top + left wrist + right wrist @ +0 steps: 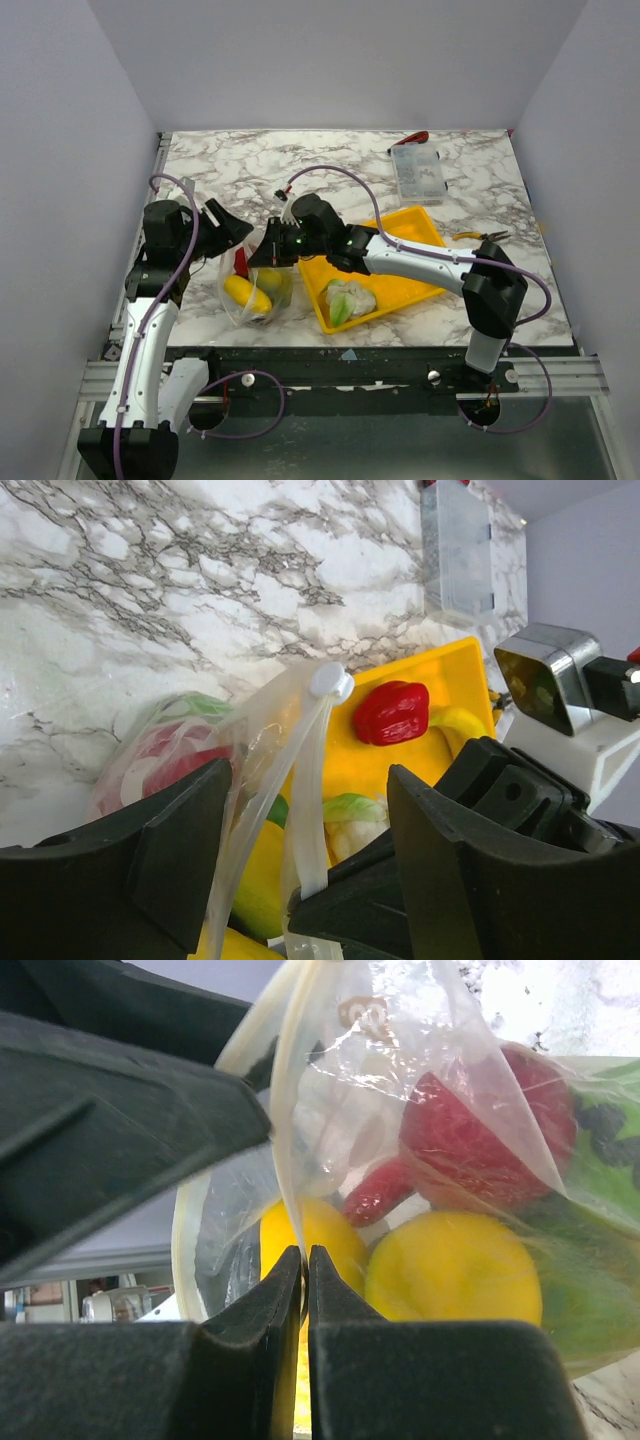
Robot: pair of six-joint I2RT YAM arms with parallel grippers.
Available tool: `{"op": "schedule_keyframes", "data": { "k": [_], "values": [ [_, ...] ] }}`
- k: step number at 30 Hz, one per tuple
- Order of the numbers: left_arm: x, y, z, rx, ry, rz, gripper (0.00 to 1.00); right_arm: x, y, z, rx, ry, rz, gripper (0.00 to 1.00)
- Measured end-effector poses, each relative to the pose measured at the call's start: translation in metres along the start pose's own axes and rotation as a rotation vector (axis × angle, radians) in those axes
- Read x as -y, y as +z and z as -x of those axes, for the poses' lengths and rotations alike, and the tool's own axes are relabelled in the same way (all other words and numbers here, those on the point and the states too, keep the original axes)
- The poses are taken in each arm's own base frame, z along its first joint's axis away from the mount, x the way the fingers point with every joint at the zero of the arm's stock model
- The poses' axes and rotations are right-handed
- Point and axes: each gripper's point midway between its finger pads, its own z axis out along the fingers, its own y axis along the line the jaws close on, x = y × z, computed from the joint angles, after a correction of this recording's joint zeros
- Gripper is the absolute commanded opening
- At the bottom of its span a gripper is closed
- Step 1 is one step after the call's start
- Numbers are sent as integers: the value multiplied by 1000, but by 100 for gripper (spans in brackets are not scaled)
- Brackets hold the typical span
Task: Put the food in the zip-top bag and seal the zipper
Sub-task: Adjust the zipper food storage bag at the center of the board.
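Presently, my right pincer (pixel 305 1260) is clenched on the zipper (pixel 284 1160); left pincer (pixel 308 800) released, astride the zip-top bag (pixel 250 742); cauliflower (pixel 350 298) lies in yellow tray (pixel 415 222).

**Hidden and unresolved regions.**
Top view: the right tool (pixel 262 256) covers the mouth of the zip-top bag (pixel 235 300); contents of the compartment box (pixel 417 172) are too small to tell. Left wrist: fingers (pixel 150 870) of the left tool (pixel 308 780) hide the bag's lower part. Right wrist: the zipper (pixel 283 1160) vanishes between blurred fingers (pixel 250 1360).
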Motion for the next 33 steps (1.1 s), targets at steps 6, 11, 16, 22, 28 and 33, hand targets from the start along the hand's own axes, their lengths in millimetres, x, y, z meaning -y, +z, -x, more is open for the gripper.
{"op": "schedule_keyframes", "data": {
  "k": [6, 11, 16, 22, 28, 33],
  "values": [
    [5, 11, -10, -26, 119, 33, 22, -3, 1, 3, -2, -19, -2, 15],
    [-1, 20, 0, -25, 179, 90, 0, -5, 0, 6, 4, -52, -1, 36],
    [0, 31, 2, -97, 245, 72, 0, 6, -6, 7, -13, -145, -27, 55],
    [20, 23, -6, -173, 320, -94, 0, 31, -59, 27, 26, -390, -37, 88],
    [38, 12, -22, -248, 344, -241, 0, 45, -99, 61, 150, -627, 17, 88],
    [47, -1, -37, -315, 335, -318, 0, 45, -96, 56, 146, -750, 161, 87]
  ]
}}
